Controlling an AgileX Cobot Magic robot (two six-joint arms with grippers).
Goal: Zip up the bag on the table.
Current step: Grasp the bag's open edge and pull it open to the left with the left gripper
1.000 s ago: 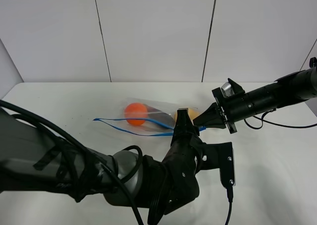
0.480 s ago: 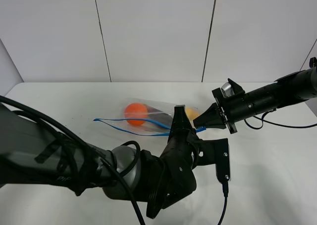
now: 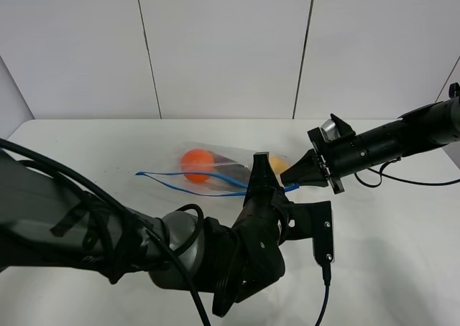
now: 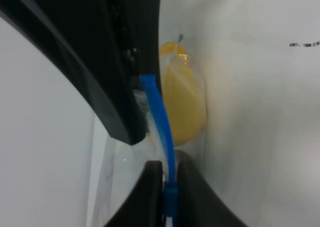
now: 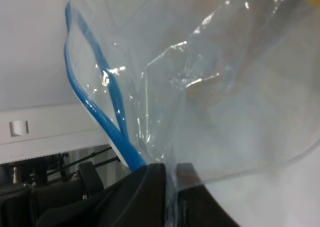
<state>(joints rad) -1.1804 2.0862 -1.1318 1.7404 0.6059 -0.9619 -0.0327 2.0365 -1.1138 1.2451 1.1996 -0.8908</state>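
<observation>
The clear bag (image 3: pixel 215 169) lies on the white table (image 3: pixel 402 233), with an orange fruit (image 3: pixel 195 162) and a yellow fruit (image 3: pixel 279 165) showing through. Its blue zipper strip (image 3: pixel 180 182) runs along the near edge. My left gripper (image 3: pixel 259 166) is shut on the strip; in the left wrist view (image 4: pixel 169 164) the blue strip (image 4: pixel 161 122) passes between its fingers, beside the yellow fruit (image 4: pixel 184 99). My right gripper (image 3: pixel 295 177) is shut on the bag's right end; its wrist view (image 5: pixel 171 169) shows clear plastic (image 5: pixel 220 102) pinched there. A dark fruit also shows.
My left arm (image 3: pixel 144 254) fills the near left of the exterior view, with a cable (image 3: pixel 323 297) hanging from its wrist. The right arm (image 3: pixel 388 143) reaches in from the right edge. A white panelled wall (image 3: pixel 223 46) stands behind the table.
My left gripper has slid slightly to the left along the blue strip, then held still. The right gripper and the bag have not moved.
</observation>
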